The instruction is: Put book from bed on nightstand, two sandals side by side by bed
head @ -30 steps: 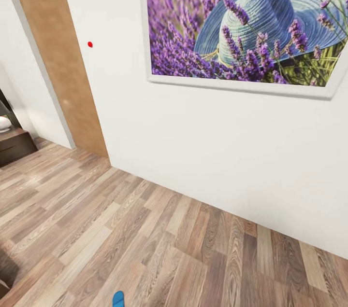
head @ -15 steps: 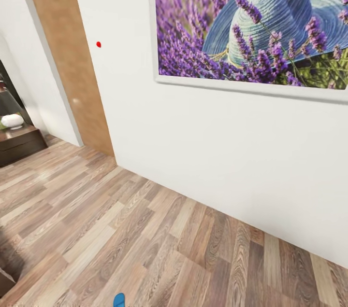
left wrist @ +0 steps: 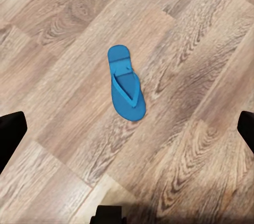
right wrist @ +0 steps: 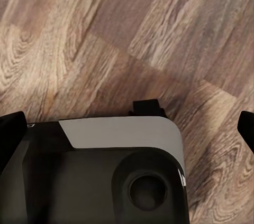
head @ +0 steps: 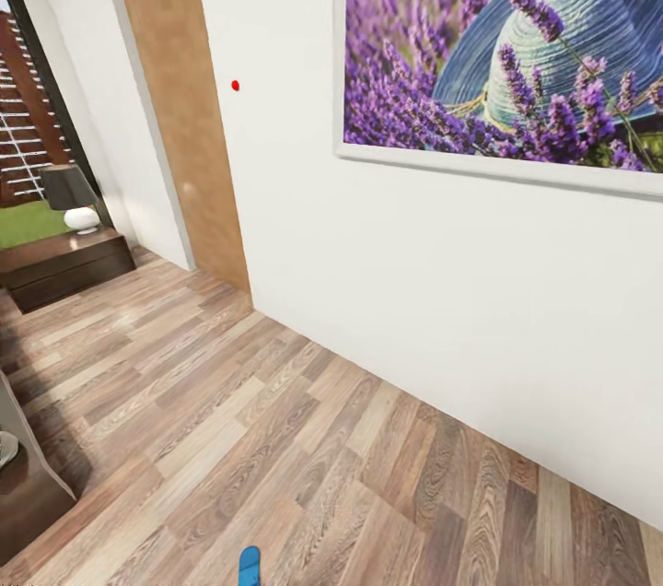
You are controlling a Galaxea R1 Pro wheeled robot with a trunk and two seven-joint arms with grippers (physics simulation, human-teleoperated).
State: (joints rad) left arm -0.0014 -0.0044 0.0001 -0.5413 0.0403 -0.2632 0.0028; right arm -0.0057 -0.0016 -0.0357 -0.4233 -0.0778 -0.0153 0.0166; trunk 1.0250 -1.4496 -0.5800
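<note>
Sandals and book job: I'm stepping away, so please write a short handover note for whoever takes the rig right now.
Left hand: open, empty, above a blue sandal lying flat on the wood floor.
Right hand: open, empty, over the robot's base.
Head view: that sandal's tip at the bottom edge, near the white wall; a dark cabinet with a lamp far left.
Done: nothing evident.
Left: grasp this sandal, find the other, pair them by the bed; move the book.
</note>
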